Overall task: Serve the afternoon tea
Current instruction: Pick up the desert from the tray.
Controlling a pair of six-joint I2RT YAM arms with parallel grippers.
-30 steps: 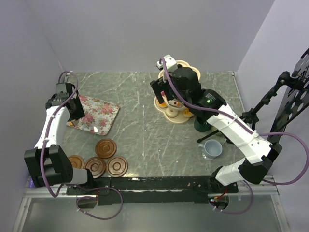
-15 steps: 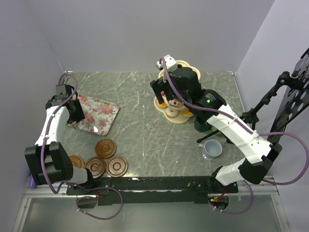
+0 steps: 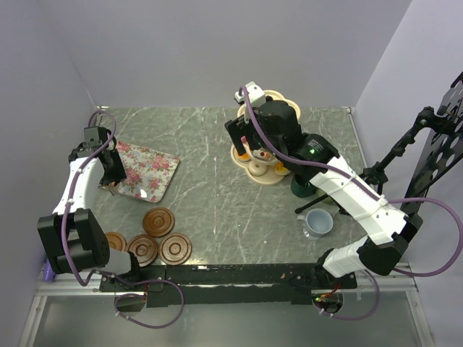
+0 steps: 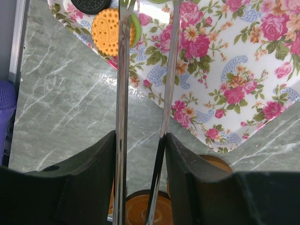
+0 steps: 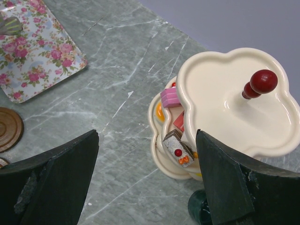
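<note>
Only the left wrist shows left fingers (image 4: 84, 187) clamping tongs (image 4: 123, 93) over an orange biscuit (image 4: 108, 32); right fingers (image 5: 51, 183) gape.

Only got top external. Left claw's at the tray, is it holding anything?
Observer: Yes, the left claw is shut on thin metal tongs.
Operator: What's near the tongs?
Observer: An orange round cake and a dark round cake, at a corner of the floral tray.
Operator: Stand's top tier loaded?
Observer: No, the top tier of the stand is bare; cakes sit on tiers below.
</note>
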